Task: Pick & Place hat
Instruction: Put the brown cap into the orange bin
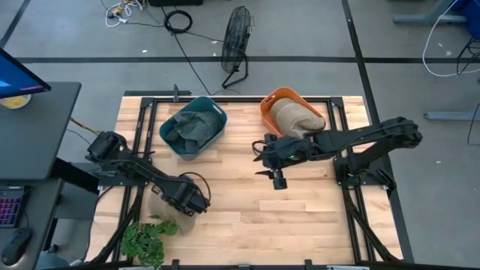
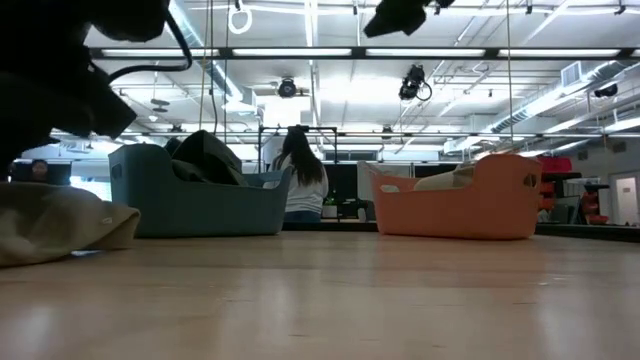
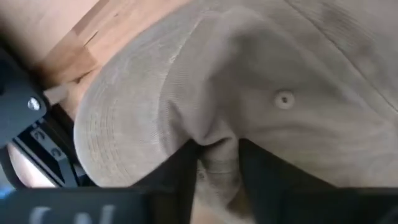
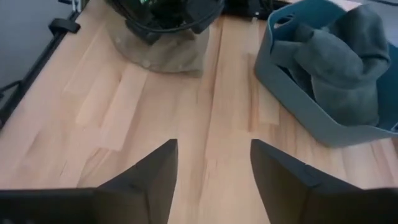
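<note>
A beige corduroy hat (image 1: 166, 211) lies on the table near its near-left corner, brim (image 3: 115, 127) and crown resting on the wood. In the low view the hat (image 2: 55, 225) sits flat at the left. My left gripper (image 1: 191, 201) is down on it, closing on the crown. My right gripper (image 1: 261, 157) hovers open over bare wood at mid-table, in front of the orange basket (image 1: 279, 99), which holds another beige hat (image 1: 294, 116). The blue basket (image 1: 166, 133) holds a grey-green hat (image 1: 193, 126). My left gripper (image 3: 217, 152) is closing on a raised fold of the hat's crown (image 3: 214, 134) between its two fingers, a little way from the top button (image 3: 284, 98). The fingers come from above, slanting down. The hat still lies on the table, its cloth bunched up at the fingers.
A potted plant (image 1: 146, 240) stands at the near-left corner, close to the hat. Both baskets sit along the far side. Bare wood (image 1: 300, 217) spreads across the near and middle table. A black frame edges the table. A person (image 2: 300, 185) sits in the room beyond.
</note>
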You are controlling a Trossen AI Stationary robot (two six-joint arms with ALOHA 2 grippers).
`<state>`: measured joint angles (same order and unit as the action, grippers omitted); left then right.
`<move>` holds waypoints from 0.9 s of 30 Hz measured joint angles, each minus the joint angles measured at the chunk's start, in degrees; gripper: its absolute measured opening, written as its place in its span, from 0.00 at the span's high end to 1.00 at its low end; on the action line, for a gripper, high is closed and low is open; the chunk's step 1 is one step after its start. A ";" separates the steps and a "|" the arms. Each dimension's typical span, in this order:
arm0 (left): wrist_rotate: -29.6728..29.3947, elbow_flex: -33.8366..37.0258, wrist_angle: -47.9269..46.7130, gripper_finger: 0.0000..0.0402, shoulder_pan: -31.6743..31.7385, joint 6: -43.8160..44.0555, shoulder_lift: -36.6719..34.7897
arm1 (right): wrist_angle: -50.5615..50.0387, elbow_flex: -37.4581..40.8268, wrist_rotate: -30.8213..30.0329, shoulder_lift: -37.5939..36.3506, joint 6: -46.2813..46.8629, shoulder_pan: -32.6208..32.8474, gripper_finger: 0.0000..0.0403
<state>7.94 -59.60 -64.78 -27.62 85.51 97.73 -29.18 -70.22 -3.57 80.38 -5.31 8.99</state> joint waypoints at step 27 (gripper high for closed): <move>-22.13 -23.34 18.08 0.98 8.30 -38.54 0.01 | 24.36 -0.02 14.12 16.05 -3.97 0.00 0.53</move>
<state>-14.20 -82.94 -46.69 -19.32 46.97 97.75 -4.82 -70.23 10.55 96.44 -9.27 8.99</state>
